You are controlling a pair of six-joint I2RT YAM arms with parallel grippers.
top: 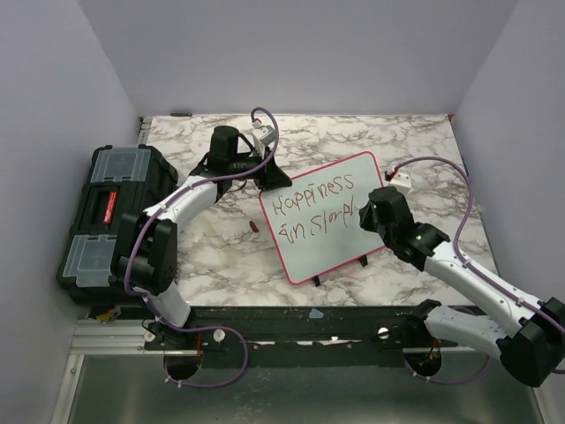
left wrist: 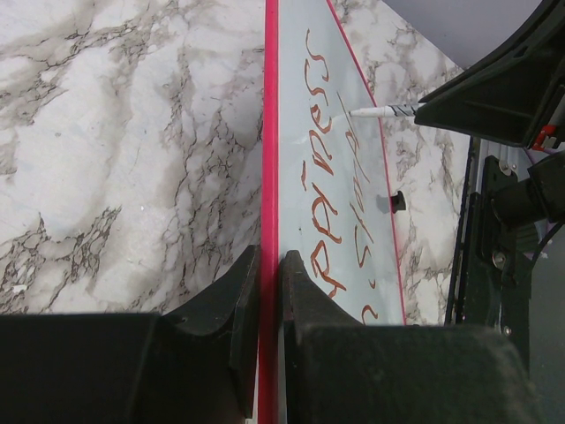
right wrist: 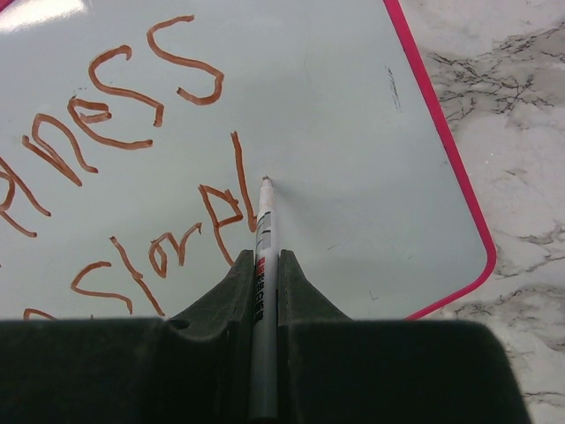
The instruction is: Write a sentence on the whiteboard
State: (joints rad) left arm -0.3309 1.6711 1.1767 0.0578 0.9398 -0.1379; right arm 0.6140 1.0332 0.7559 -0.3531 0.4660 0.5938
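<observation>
The whiteboard (top: 322,256) stands tilted on the marble table, pink frame all round. My left gripper (top: 269,177) is shut on its upper left edge; the left wrist view shows the fingers (left wrist: 243,291) clamping the pink frame of the whiteboard (left wrist: 300,106). The sentence (top: 313,208) reads "Happiness" over "in Simpl" in red-brown strokes (right wrist: 115,115). My right gripper (right wrist: 265,258) is shut on a grey-white marker (right wrist: 262,221), whose tip touches the whiteboard (right wrist: 353,115) just right of the last "l". That marker (left wrist: 380,112) also shows in the left wrist view beside the lettering (left wrist: 322,132).
A black toolbox (top: 106,212) with clear lid compartments sits at the table's left edge. A small red cap (top: 253,228) lies on the marble just left of the board. Purple walls close in the back and sides.
</observation>
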